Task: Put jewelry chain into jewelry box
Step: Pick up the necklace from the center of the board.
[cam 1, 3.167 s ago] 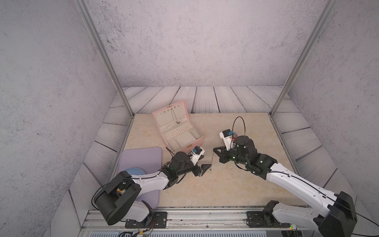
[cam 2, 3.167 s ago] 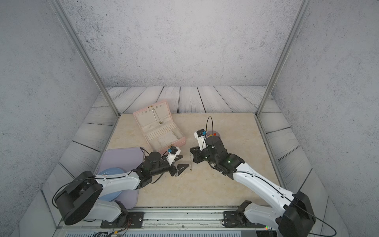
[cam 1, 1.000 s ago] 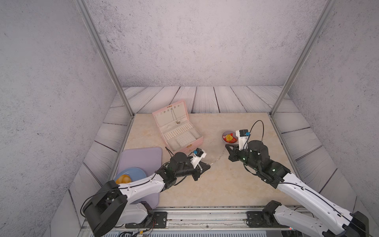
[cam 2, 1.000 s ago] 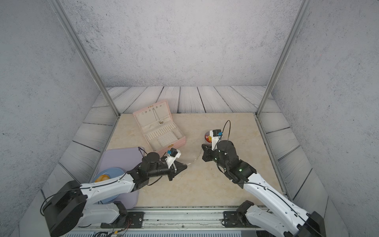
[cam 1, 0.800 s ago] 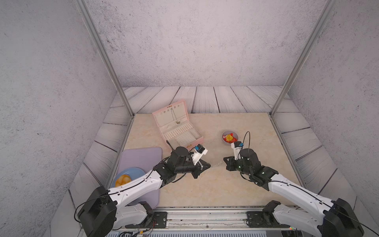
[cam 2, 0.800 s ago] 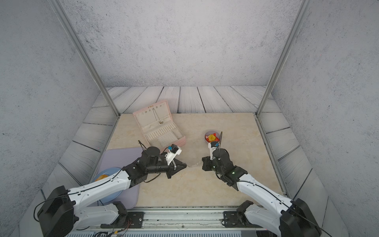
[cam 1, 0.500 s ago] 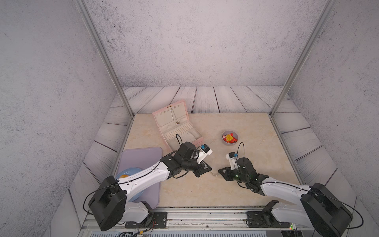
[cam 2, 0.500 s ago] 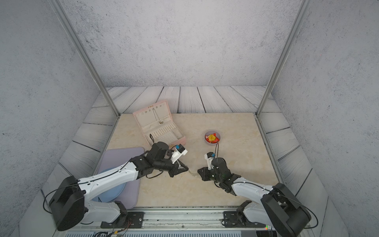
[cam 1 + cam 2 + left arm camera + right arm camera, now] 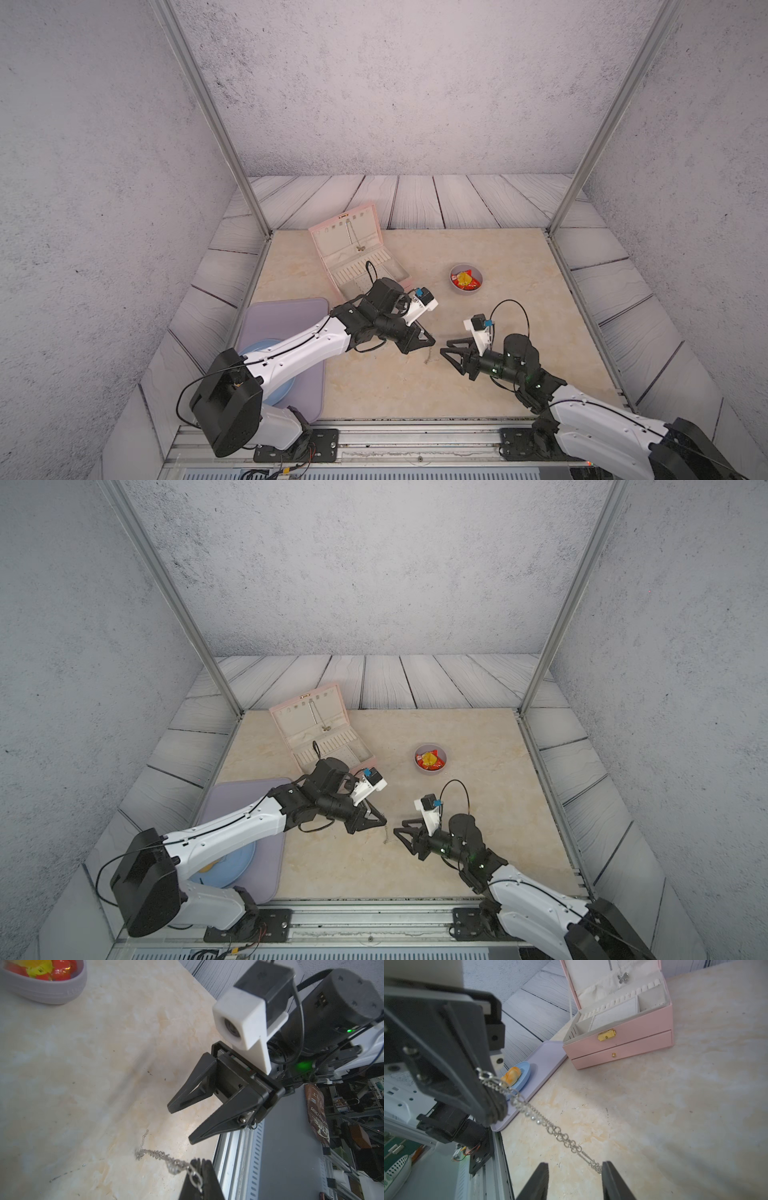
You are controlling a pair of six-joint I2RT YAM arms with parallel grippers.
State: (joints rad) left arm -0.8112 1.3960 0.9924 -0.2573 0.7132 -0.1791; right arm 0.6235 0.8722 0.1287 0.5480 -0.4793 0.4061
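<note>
The jewelry chain [image 9: 550, 1126], silvery links, hangs from my left gripper [image 9: 199, 1160], which is shut on its top end; it also shows in both top views [image 9: 428, 355] [image 9: 386, 835]. Its lower end hangs short of the fingers of my right gripper [image 9: 574, 1167], which stands open. The two grippers face each other low over the table's front middle [image 9: 432, 341] [image 9: 444, 348]. The pink jewelry box [image 9: 357, 253] [image 9: 623, 1039] stands open behind the left arm, with a thin butterfly necklace [image 9: 623, 977] hanging in its lid.
A grey bowl [image 9: 466, 279] with red and yellow wrappers sits right of the box. A lilac tray [image 9: 282, 320] at the front left holds a blue plate [image 9: 519, 1076] with a bread roll. The metal front rail [image 9: 415, 432] runs under the bases of both arms.
My right gripper has gone from shut to open and moved down and forward. The left gripper took the chain from it. The chain now hangs only from the left gripper.
</note>
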